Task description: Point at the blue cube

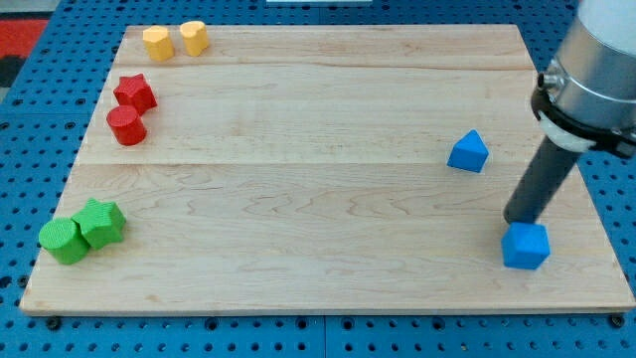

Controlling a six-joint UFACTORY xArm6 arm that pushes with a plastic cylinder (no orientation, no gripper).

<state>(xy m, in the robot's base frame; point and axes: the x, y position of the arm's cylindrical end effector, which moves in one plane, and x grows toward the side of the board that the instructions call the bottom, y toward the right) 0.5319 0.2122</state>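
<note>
The blue cube [525,246] sits near the view's bottom right corner of the wooden board [318,169]. My tip [517,222] is at the cube's upper left edge, touching or almost touching it; the dark rod rises up and to the right from there. A second blue block, a triangular prism [468,152], lies above and to the left of the cube, apart from the tip.
Two yellow blocks [175,41] sit at the top left. A red star block [133,92] and a red cylinder [126,125] lie below them. A green cylinder [63,241] and a green star block [101,222] touch at the bottom left.
</note>
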